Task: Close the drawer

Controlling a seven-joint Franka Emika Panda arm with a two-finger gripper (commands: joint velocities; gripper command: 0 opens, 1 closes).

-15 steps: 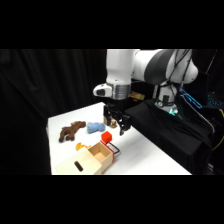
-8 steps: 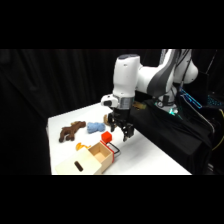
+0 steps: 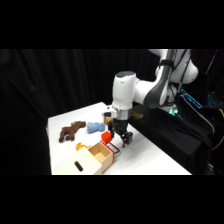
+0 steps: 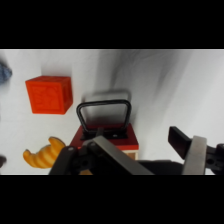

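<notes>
Item: wooden drawer with a red front and a black wire handle, standing pulled out away from the table's near-left corner, its light tan box-shaped housing with a dark oval slot behind it. Change noted: over the last second the white arm's two-finger gripper (image 3: 121, 138) has shifted down and forward, to a lower spot beside the drawer's front, while the drawer itself has not moved. Meaning for the task: judged not yet begun; the drawer remains fully extended, and the gripper sits at the right end for pushing the front inward. Pose: arm reaching from the upper right, wrist pointing straight down, gripper hanging low over the white table (image 3: 150, 157) just right of the drawer's front. Fingers: apart and holding nothing (wrist view shows one dark finger (image 4: 181, 141) clear of the drawer). Nearby: small red cube (image 4: 49, 94), orange croissant-shaped toy (image 4: 44, 153), blue soft toy (image 3: 94, 128), brown plush animal (image 3: 71, 131)
</notes>
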